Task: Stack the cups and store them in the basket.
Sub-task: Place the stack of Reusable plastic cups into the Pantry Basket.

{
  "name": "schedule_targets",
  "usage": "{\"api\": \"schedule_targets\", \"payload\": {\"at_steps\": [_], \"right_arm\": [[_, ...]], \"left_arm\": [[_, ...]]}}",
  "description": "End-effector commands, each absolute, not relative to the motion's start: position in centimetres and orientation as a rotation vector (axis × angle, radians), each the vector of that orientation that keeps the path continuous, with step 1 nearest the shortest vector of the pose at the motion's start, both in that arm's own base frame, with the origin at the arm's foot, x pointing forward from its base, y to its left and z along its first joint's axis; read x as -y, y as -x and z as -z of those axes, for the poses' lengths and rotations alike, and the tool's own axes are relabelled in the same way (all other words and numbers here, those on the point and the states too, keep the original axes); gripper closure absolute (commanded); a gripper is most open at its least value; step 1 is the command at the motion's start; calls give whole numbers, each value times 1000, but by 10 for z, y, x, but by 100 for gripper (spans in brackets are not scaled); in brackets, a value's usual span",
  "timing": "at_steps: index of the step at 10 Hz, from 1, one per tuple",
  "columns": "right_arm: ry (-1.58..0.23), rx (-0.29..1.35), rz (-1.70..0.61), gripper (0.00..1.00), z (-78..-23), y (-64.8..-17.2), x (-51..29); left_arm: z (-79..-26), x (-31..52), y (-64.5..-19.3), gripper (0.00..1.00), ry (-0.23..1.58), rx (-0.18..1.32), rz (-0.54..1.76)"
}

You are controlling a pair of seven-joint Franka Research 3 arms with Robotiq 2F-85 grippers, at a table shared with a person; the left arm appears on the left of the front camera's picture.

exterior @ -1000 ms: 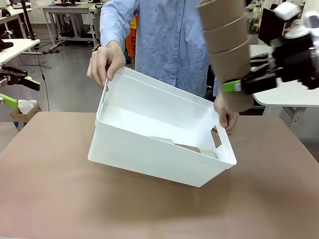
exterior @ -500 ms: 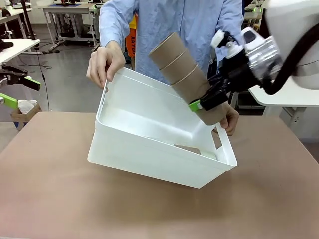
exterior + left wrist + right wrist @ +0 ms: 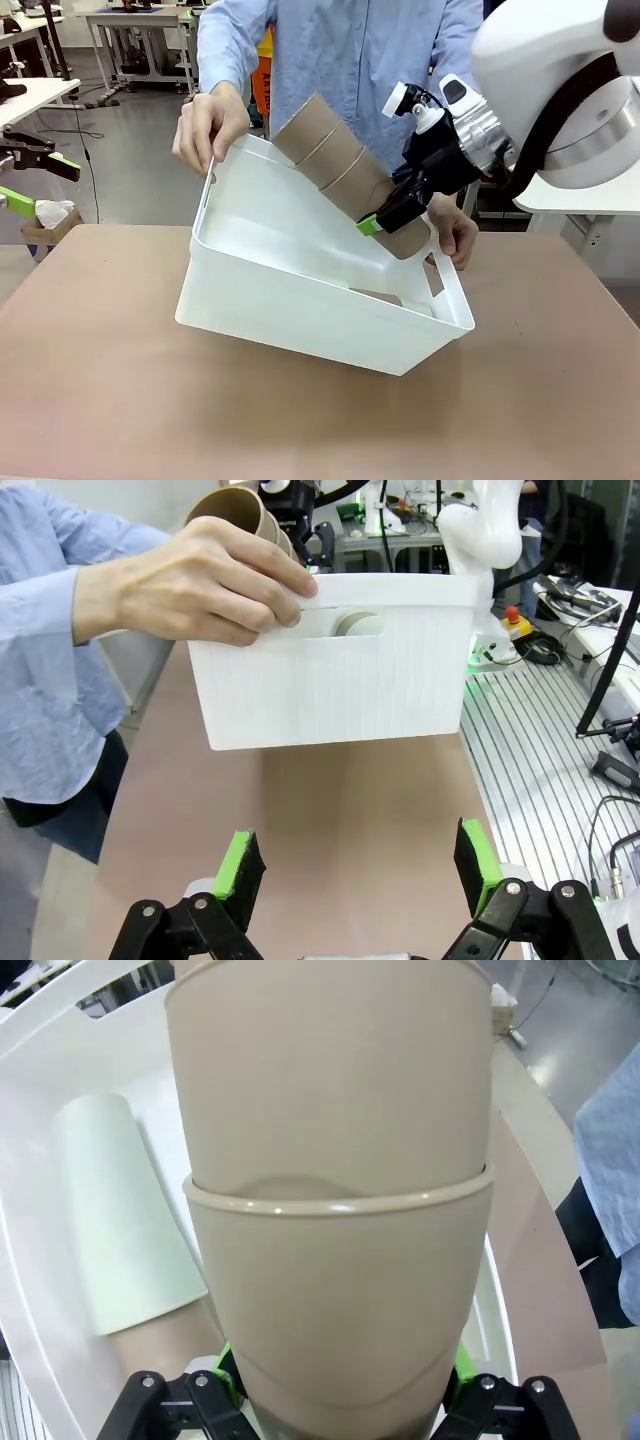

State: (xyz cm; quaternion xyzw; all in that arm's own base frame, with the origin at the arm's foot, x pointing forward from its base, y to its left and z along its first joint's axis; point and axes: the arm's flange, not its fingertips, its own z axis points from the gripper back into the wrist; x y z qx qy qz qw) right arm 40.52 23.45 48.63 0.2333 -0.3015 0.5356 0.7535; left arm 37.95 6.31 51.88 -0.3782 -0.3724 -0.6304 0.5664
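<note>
A person's two hands tilt the white basket (image 3: 300, 310) up from its far side, its opening turned toward me. My right gripper (image 3: 392, 212) is shut on a stack of tan-brown cups (image 3: 345, 173), which leans down-right over the basket's right end with its mouth up-left. From the right wrist the stack (image 3: 335, 1190) looms large, and a pale mint cup (image 3: 125, 1220) lies on its side inside the basket (image 3: 30, 1290). Off to the left of the basket (image 3: 330, 670), my left gripper (image 3: 360, 865) hangs open above the table, holding nothing.
The person in a blue shirt (image 3: 340, 70) stands at the far side, one hand (image 3: 205, 125) on the basket's left end, the other hand (image 3: 455, 235) on its right end. The brown table (image 3: 120, 400) stretches in front of the basket.
My right gripper has swung the cup stack from upright at the upper right down and left, tilting it over the basket's right end. The basket stays tilted in the person's hands.
</note>
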Motion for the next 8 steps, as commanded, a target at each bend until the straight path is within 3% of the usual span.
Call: {"api": "schedule_targets", "payload": {"at_steps": [1, 2, 4, 8], "right_arm": [[-485, 667, -1153, 15, -491, -405, -232], [-509, 658, -1169, 15, -486, -405, -235], [-374, 720, -1293, 15, -469, -377, -248], [-274, 697, -1314, 15, -454, -389, -278]], "left_arm": [[-522, -64, -378, 0, 899, 866, 1477], [-522, -64, -378, 0, 899, 866, 1477], [-522, -64, -378, 0, 899, 866, 1477], [-522, -64, -378, 0, 899, 866, 1477]]}}
